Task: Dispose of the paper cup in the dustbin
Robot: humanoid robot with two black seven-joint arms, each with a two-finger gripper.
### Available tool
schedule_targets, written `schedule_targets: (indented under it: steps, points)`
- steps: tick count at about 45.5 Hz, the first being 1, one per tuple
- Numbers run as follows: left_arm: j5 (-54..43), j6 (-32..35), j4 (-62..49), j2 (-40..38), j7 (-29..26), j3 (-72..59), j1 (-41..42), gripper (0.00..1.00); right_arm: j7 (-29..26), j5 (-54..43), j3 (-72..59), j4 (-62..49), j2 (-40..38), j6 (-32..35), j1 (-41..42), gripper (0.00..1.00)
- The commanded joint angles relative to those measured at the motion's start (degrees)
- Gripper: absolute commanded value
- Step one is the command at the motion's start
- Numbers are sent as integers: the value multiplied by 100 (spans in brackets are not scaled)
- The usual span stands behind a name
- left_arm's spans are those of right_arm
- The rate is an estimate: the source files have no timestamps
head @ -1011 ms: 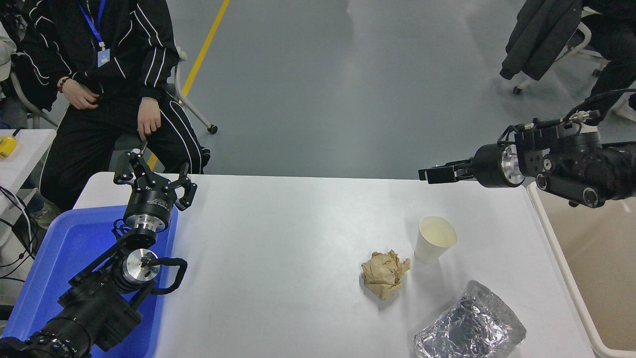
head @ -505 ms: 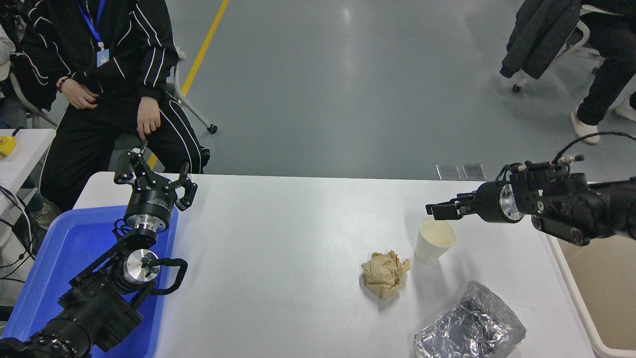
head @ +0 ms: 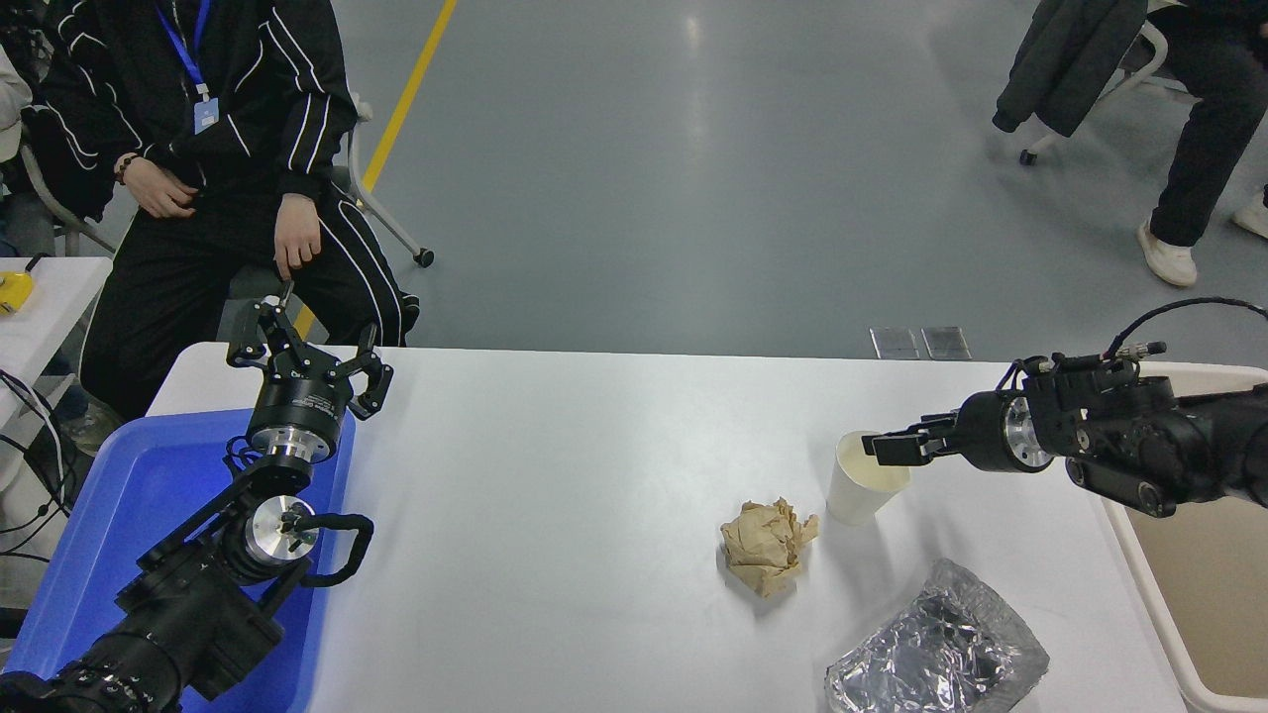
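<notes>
The paper cup (head: 852, 498), cream-white and upright, stands on the white table (head: 555, 515) right of centre. My right gripper (head: 885, 451) comes in from the right and sits at the cup's rim, its fingers wide open over the right side of the opening, holding nothing. The dustbin (head: 1214, 594), beige with an off-white rim, stands against the table's right edge, partly behind my right arm. My left gripper (head: 302, 347) is open and parked at the lower left above the blue tray.
A crumpled brown paper ball (head: 765, 545) lies just left of the cup. A crinkled silver plastic bag (head: 936, 654) lies at the front right. A blue plastic tray (head: 109, 535) sits at the left. A person sits at the far left.
My right gripper has come down and forward from above the table's far right edge to the cup's rim. The cup and the left arm have not moved.
</notes>
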Motion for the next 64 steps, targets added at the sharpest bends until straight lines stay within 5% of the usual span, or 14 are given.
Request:
schedule_targets:
  steps: [1,8,20,37,44,50,64]
  points:
    - [0,0,0,0,0,0,3,100,-2,-24,-10,-28,36,7,-81,85]
    - [0,0,0,0,0,0,4,100,7,-24,-10,-28,36,-2,-116,81]
    - [0,0,0,0,0,0,3,100,24,-24,-1,-344,176,-28,-257,62]
    - [0,0,0,0,0,0,3,100,33,-24,-1,-353,203,-28,-336,60]
    - [0,0,0,0,0,0,-5,100,33,-120,-10,-353,203,-19,-344,38]
    - [0,0,0,0,0,0,-5,100,33,-200,-63,-353,203,-2,-344,1]
    - [0,0,0,0,0,0,3,100,33,-173,-63,-362,203,16,-344,0]
